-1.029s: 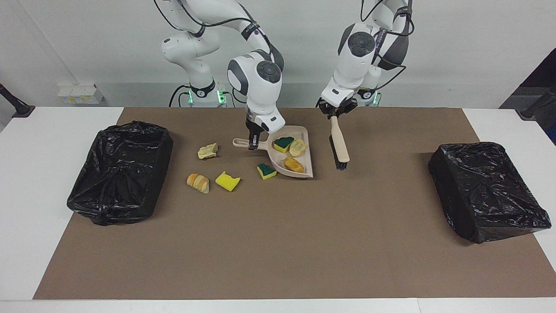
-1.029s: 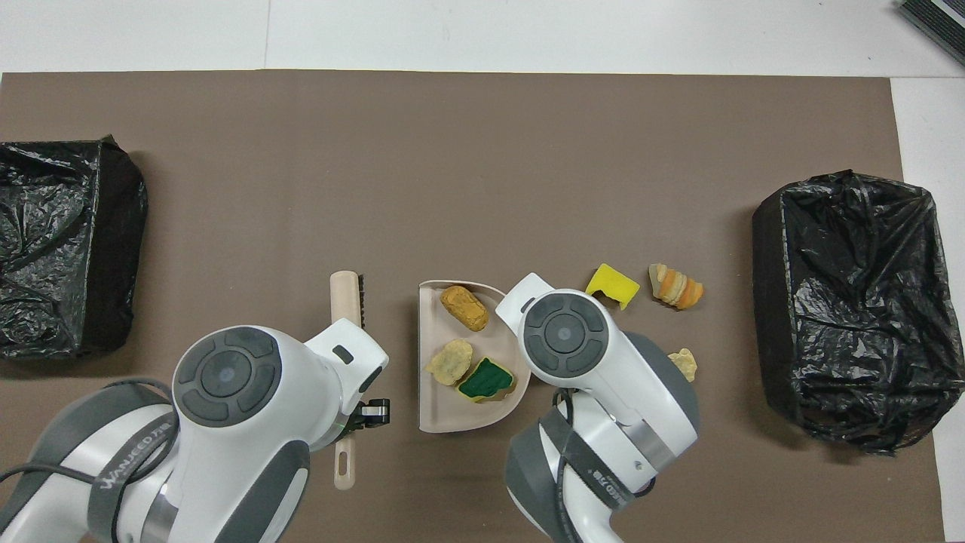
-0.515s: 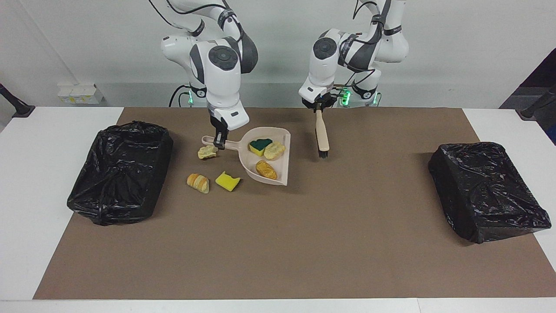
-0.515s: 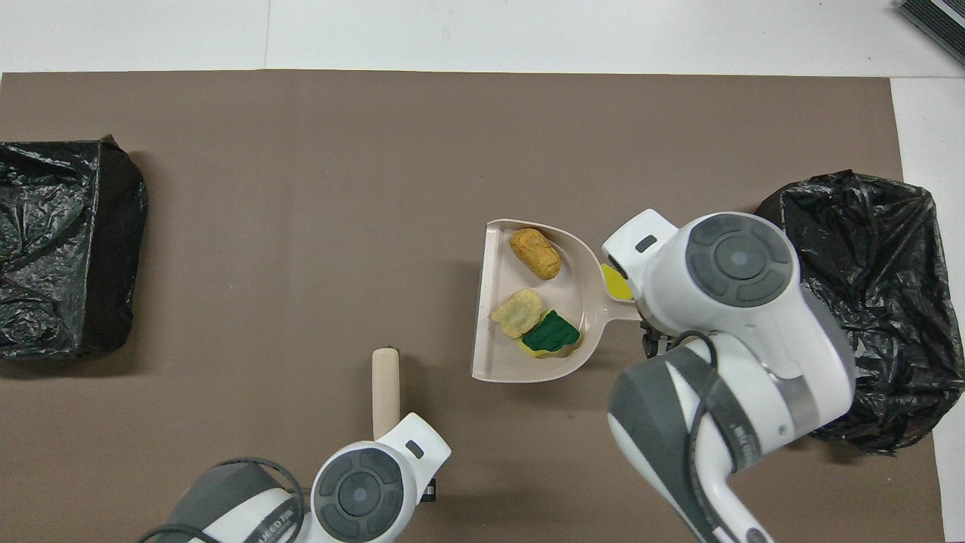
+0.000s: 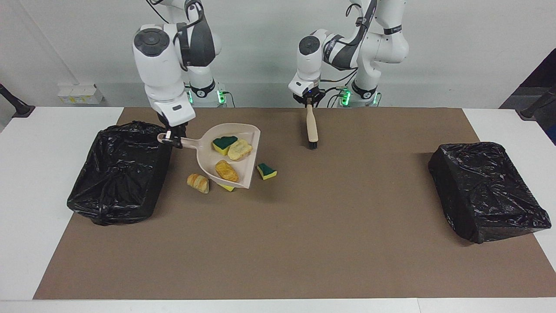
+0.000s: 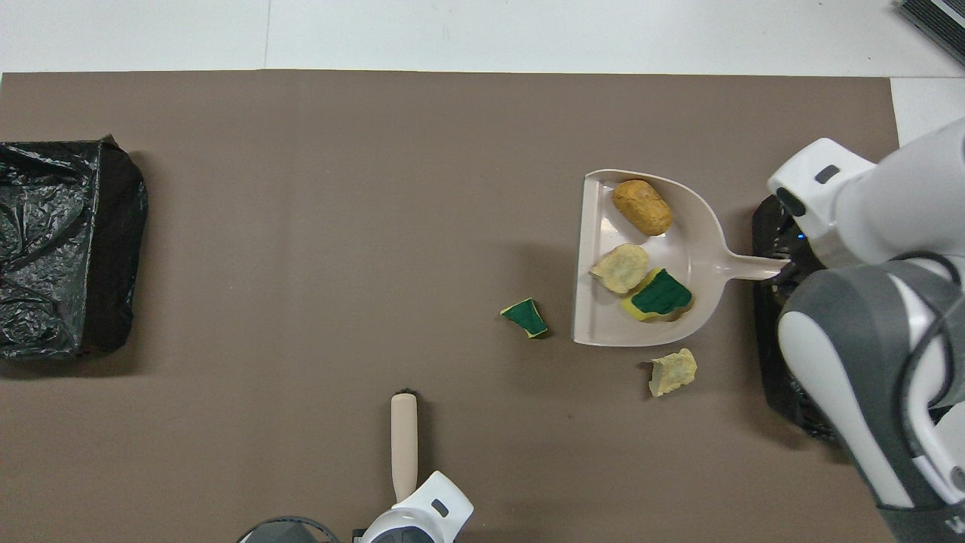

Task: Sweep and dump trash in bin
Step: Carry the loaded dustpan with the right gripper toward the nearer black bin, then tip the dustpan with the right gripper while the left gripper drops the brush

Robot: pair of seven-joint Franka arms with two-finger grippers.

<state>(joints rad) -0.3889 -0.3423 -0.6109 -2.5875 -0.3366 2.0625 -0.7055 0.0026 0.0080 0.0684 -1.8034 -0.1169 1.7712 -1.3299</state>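
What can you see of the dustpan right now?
The dustpan is beige, plastic-looking, a flat scoop with a raised rim and a thin handle. The right gripper is shut on the handle's end, holding it raised and tilted beside the black-lined bin. Three trash pieces lie in it: a green-backed sponge and two tan lumps.

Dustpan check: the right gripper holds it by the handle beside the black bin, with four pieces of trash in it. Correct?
Not quite. The overhead view shows three pieces in the dustpan, not four: an orange-tan lump, a pale lump and a green-backed sponge. The right gripper does hold its handle beside the black bin.
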